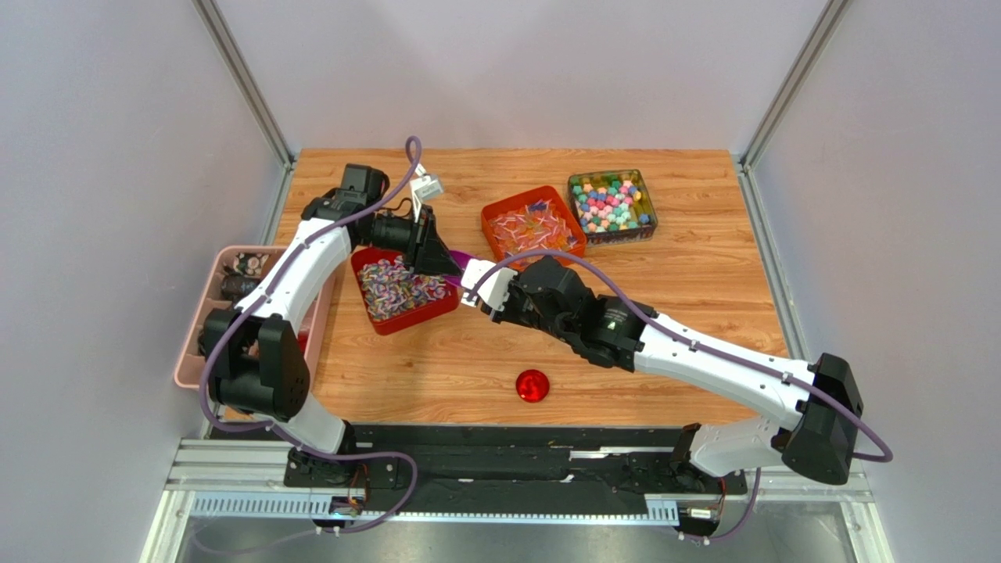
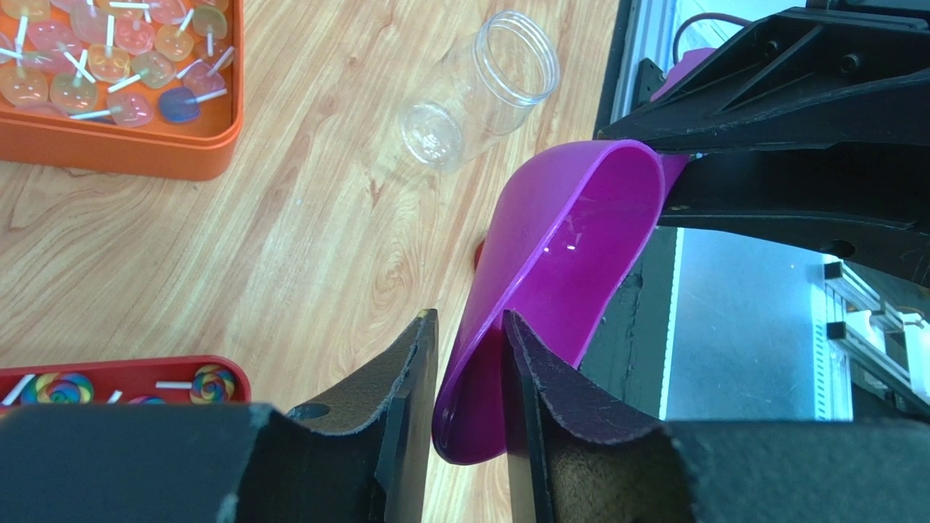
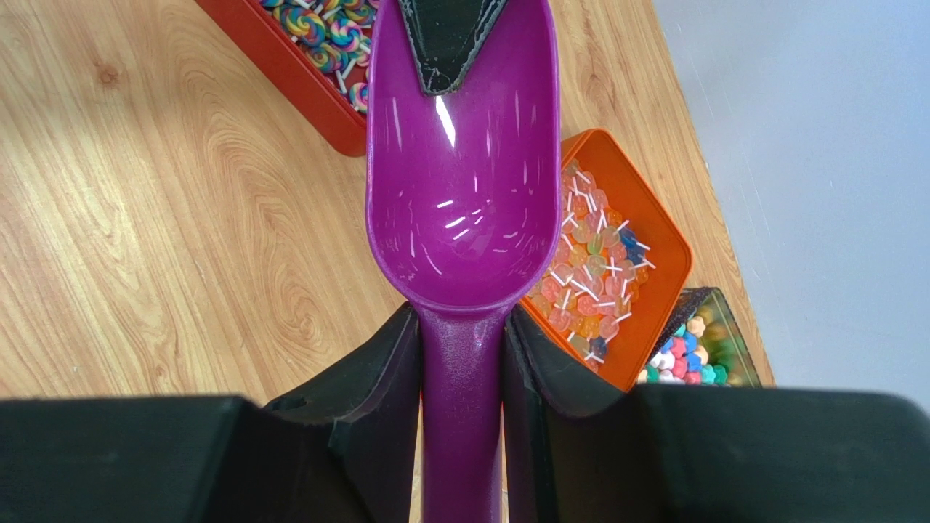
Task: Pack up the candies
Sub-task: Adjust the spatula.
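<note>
While the round red lid (image 1: pixel 532 385) sits alone on the wooden table (image 1: pixel 423 375) nearest the arm bases, the action is just beyond it, mid-table. The right gripper (image 3: pixel 461 327) is clamped on the handle of the purple scoop (image 3: pixel 458 196), a finger pressed to each side, the bowl pointing away and empty. At the scoop's far lip is the left gripper (image 2: pixel 467 321): one finger inside the bowl, the other outside it, the plastic wall between them. Whether they pinch it or stand just off it, I cannot tell. So the scoop hangs between the two arms, by the right corner of the red tray (image 3: pixel 286 68) of swirl lollipops (image 3: pixel 317 24). A clear jar (image 2: pixel 480 87) stands upright on the wood, empty, caught only by the left wrist camera. Further back, the orange tray (image 3: pixel 660 223) holds flat lollipops (image 3: pixel 595 272) on white sticks. And farthest, at the right rear, the candies (image 1: pixel 609 202), tiny sweets in pink, blue, green and yellow, fill a clear-walled box (image 1: pixel 617 238) just beside the orange tray, well apart from the scoop. Off the table's left edge sits a pink bin (image 1: pixel 188 352) with dark things inside.
</note>
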